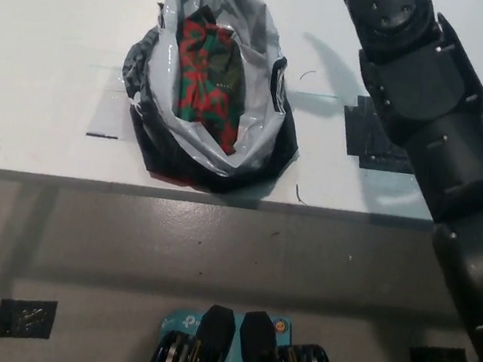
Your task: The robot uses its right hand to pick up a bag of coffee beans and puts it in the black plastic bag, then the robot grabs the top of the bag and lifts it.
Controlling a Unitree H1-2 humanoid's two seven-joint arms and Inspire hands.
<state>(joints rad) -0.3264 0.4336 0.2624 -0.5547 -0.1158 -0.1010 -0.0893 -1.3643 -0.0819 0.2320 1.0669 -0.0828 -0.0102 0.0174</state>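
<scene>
My right arm comes in from the lower right and reaches up across the table toward the top edge of the view. Only the forearm and wrist show; my right hand itself is cut off by the top edge, so I cannot tell whether its fingers are apart or closed, or whether it holds anything. The arm hangs over the table to the right of the bag, apart from it, and throws a shadow on the white surface between them.

The bag sits near the table's front edge, left of centre. It is black outside and silvery grey inside, its mouth gaping wide toward me, the rim crumpled and folded outward. The coffee lies inside it, a red and green patterned pack, lengthwise in the opening, resting against the grey lining and plainly visible from above.

A patch of dark tape lies on the table to the right of the bag, partly under my arm. A thin dark mark sits on the table left of the bag.

My left hand does not show clearly; a blurred dark shape at the left edge is too smeared to identify.

Below the table edge is grey floor, with 2 dark squares on it.
</scene>
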